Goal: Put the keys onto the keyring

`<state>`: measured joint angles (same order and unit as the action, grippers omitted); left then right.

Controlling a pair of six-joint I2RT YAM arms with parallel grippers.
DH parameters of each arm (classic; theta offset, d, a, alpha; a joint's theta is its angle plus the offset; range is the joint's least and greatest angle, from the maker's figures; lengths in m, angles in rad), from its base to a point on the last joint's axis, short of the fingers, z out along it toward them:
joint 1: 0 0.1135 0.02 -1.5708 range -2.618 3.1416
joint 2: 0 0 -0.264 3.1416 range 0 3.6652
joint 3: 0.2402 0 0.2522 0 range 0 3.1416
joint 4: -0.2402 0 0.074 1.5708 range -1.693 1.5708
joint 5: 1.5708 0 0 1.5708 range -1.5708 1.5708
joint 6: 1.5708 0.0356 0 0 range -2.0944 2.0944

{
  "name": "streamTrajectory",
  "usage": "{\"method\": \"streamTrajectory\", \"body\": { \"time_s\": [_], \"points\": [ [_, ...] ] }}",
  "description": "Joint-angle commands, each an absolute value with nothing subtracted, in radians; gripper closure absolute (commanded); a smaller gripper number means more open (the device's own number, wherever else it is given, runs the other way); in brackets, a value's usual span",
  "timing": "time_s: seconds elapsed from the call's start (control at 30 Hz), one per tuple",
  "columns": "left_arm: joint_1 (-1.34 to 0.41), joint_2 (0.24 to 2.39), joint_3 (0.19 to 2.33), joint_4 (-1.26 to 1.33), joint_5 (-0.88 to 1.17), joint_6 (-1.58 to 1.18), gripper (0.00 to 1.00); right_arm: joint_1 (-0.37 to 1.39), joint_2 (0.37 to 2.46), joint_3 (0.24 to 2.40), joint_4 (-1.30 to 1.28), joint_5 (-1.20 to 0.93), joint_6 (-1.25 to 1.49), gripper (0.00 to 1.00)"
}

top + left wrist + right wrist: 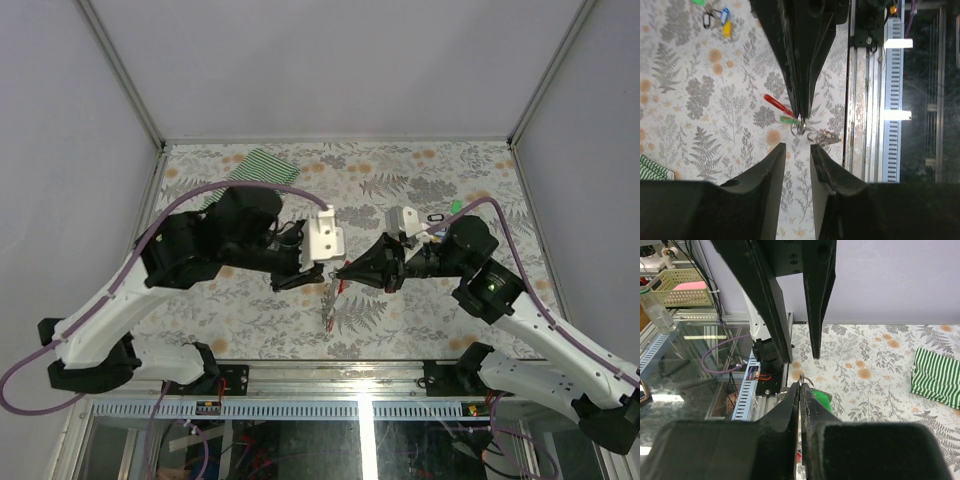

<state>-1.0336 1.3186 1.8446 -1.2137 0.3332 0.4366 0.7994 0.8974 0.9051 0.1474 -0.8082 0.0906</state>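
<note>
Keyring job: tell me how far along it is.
Done, apparently: a red tag and a green tag hang at the keyring. In hand: the right gripper is shut on that keyring; the left gripper is open just short of it, empty. To do: more keys lie loose farther off on the table.

overhead view looks down on the table (400, 320); close wrist views face each other over its middle.

Soft, even light falls from above, with faint shadows on the worktop (400, 310). White lamp glare streaks the glass panel (290, 445). In both wrist views the nearest jaws are blurred.
</note>
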Motion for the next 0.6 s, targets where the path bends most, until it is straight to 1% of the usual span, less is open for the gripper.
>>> {"method": "streamTrajectory", "body": {
  "time_s": [0.0, 0.17, 0.33, 0.47, 0.57],
  "points": [
    [-1.039, 1.157, 1.702, -0.913, 0.359, 0.398, 0.69, 0.805, 0.835, 0.977, 0.179, -0.812, 0.096, 1.00],
    [-1.039, 0.988, 1.495, -0.640, 0.404, 0.341, 0.64, 0.805, 0.813, 1.025, 0.161, -0.858, 0.092, 1.00],
    [-1.039, 0.905, 1.327, -0.419, 0.436, 0.280, 0.62, 0.805, 0.810, 1.061, 0.171, -0.926, 0.106, 1.00],
    [-1.039, 0.899, 1.287, -0.331, 0.465, 0.261, 0.61, 0.804, 0.811, 1.067, 0.214, -0.964, 0.142, 1.00],
    [-1.039, 0.917, 1.287, -0.312, 0.503, 0.263, 0.61, 0.805, 0.817, 1.073, 0.231, -0.977, 0.158, 1.00]
  ]
}}
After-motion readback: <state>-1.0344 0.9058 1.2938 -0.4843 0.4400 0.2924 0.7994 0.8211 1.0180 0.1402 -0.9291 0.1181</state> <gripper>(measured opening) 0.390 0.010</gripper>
